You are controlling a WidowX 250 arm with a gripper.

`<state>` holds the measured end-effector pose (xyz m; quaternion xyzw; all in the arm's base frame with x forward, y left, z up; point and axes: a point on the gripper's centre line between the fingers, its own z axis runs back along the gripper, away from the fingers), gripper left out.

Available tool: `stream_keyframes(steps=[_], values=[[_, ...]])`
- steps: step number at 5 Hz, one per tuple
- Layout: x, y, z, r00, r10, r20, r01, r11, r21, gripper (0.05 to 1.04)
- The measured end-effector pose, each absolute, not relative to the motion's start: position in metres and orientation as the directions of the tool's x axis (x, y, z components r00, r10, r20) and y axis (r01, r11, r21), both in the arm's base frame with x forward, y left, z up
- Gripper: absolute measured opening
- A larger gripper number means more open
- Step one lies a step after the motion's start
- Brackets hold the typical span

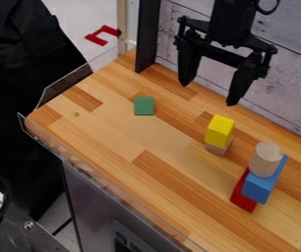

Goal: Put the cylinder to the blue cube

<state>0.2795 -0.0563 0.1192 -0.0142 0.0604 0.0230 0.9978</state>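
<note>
The black gripper hangs over the back of the wooden table, its two fingers spread wide with nothing between them. A light wooden cylinder stands upright on top of a blue block at the right. Under the blue block lies a red block, partly covered by it. The gripper is above and to the left of this stack, apart from it.
A yellow block rests on a wooden block left of the stack. A green block lies farther left on the table. A plank wall borders the back; a black post stands at the rear.
</note>
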Motion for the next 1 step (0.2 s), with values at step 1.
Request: stream_keyframes(steps=[1], values=[[0.2795,-0.0563,0.1192,0.992,0.044,-0.121,-0.048,0.999,-0.026,0.999]])
